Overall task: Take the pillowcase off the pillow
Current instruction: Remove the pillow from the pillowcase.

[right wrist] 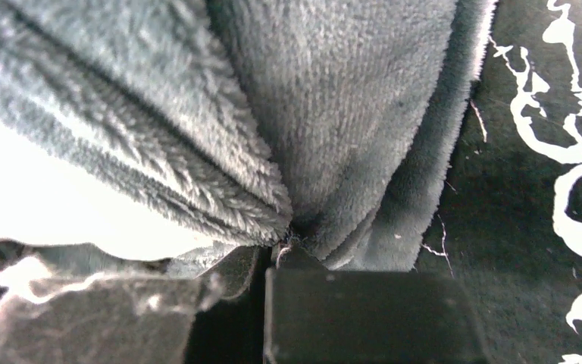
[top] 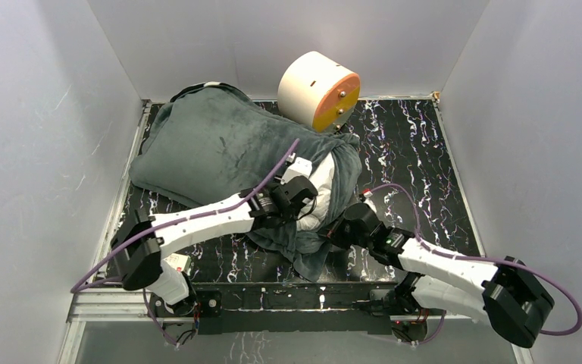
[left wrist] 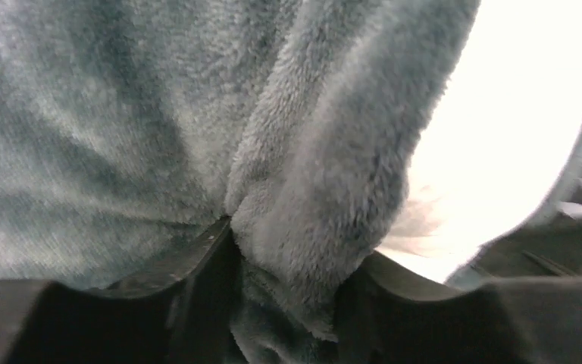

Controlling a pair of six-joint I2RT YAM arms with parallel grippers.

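The pillowcase (top: 220,148), dark grey face up, covers most of the pillow and lies from the back left toward the middle. The white pillow (top: 320,189) shows at its open end, between the two grippers. My left gripper (top: 294,201) is closing on a thick fold of the pillowcase (left wrist: 326,174) at the opening's left edge, with the pillow (left wrist: 500,114) bright beside it. My right gripper (top: 346,227) is shut on the pillowcase's hem (right wrist: 348,136) at the opening's right edge, the fabric pinched at the fingertips (right wrist: 284,246). The pillow (right wrist: 53,189) shows to its left.
A cream-and-orange cylinder (top: 320,91) lies at the back, touching the pillowcase's far edge. The black marbled tabletop (top: 417,152) is bare to the right and also shows in the right wrist view (right wrist: 538,189). White walls close in on the left, back and right.
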